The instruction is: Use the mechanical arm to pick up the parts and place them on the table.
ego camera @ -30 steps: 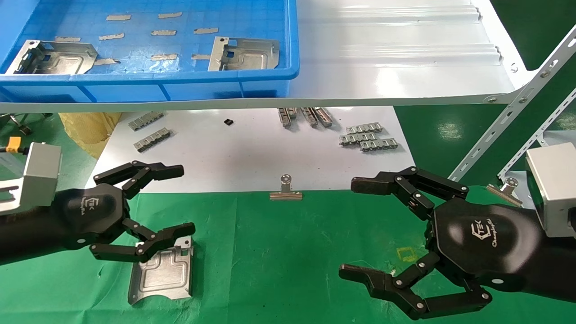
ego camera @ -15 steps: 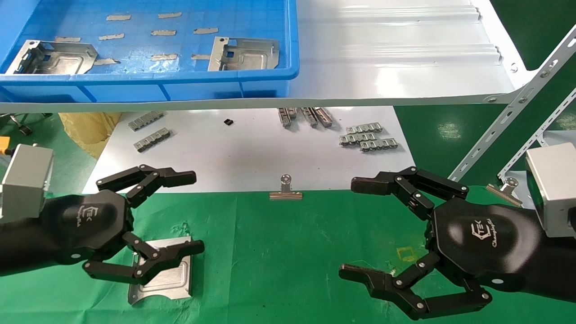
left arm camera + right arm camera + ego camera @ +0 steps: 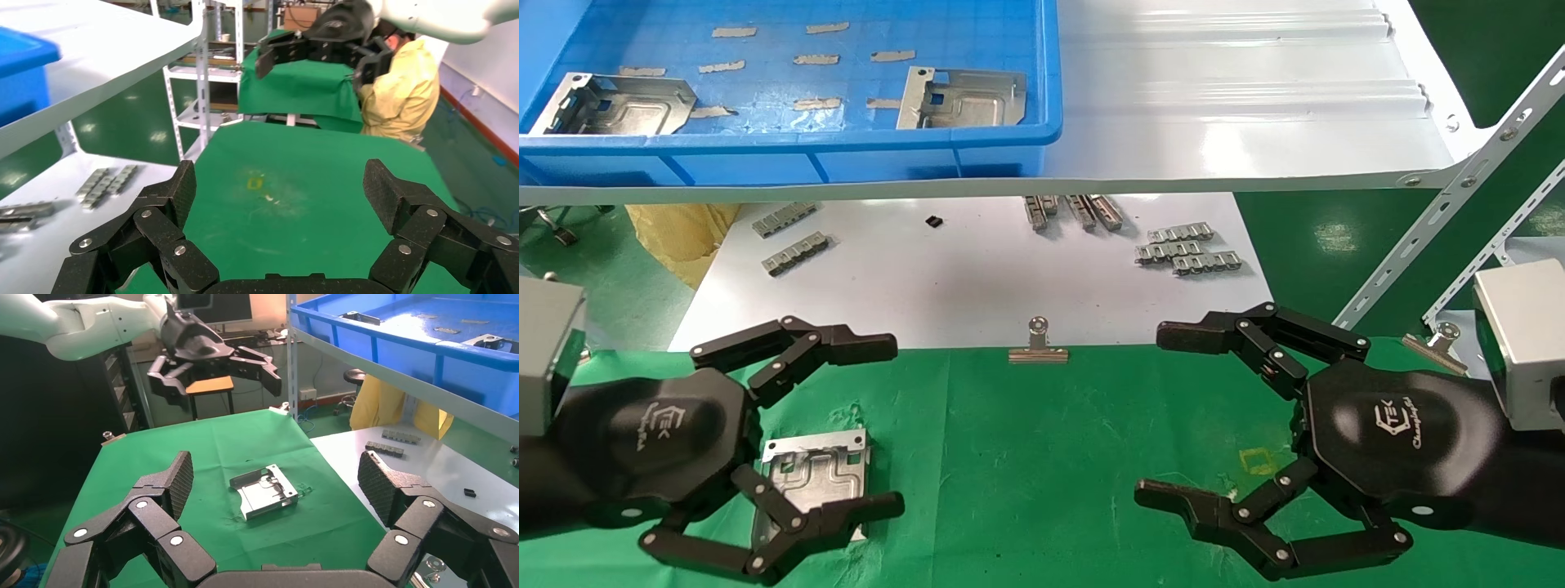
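Observation:
One silvery stamped part (image 3: 817, 478) lies flat on the green cloth table (image 3: 1050, 425); it also shows in the right wrist view (image 3: 265, 491). My left gripper (image 3: 884, 426) is open and empty. It hovers over the part's near left side, its fingers (image 3: 854, 347) apart from the part. Two more parts (image 3: 964, 98) (image 3: 613, 104) lie in the blue bin. My right gripper (image 3: 1163, 415) is open and empty over the cloth at the right. In the left wrist view my left gripper (image 3: 281, 190) frames only bare cloth.
The blue bin (image 3: 846, 155) sits on a glossy white shelf (image 3: 1238, 122) overhanging the back. Below lies a white sheet (image 3: 968, 278) with grey metal strips (image 3: 1189, 249) and a binder clip (image 3: 1039, 343) at its edge. A slanted shelf bracket (image 3: 1459, 212) stands at the right.
My left gripper has drawn back toward me, off the part, which now lies mostly uncovered on the cloth. The right arm has not moved.

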Controlling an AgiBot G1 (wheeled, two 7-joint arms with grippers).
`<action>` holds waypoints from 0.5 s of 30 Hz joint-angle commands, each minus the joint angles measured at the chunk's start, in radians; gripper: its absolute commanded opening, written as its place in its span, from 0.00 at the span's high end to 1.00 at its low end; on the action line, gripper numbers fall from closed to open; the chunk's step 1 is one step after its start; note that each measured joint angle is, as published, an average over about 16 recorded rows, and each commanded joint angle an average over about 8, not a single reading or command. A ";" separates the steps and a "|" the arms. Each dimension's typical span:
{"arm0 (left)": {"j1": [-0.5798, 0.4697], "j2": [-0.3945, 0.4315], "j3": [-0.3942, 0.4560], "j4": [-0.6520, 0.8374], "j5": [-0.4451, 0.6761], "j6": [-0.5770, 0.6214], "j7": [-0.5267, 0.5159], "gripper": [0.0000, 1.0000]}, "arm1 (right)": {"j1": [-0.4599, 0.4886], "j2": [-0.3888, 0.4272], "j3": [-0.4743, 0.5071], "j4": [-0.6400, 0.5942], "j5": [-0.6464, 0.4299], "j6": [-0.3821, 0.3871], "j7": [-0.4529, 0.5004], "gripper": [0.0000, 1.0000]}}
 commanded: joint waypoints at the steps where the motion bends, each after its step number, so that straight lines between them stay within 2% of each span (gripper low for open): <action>1: 0.013 -0.005 -0.016 -0.033 -0.002 -0.004 -0.021 0.00 | 0.000 0.000 0.000 0.000 0.000 0.000 0.000 0.00; 8: 0.046 -0.016 -0.055 -0.116 -0.008 -0.012 -0.071 0.00 | 0.000 0.000 0.000 0.000 0.000 0.000 0.000 0.00; 15: 0.051 -0.018 -0.060 -0.125 -0.009 -0.014 -0.073 0.00 | 0.000 0.000 0.000 0.000 0.000 0.000 0.000 0.00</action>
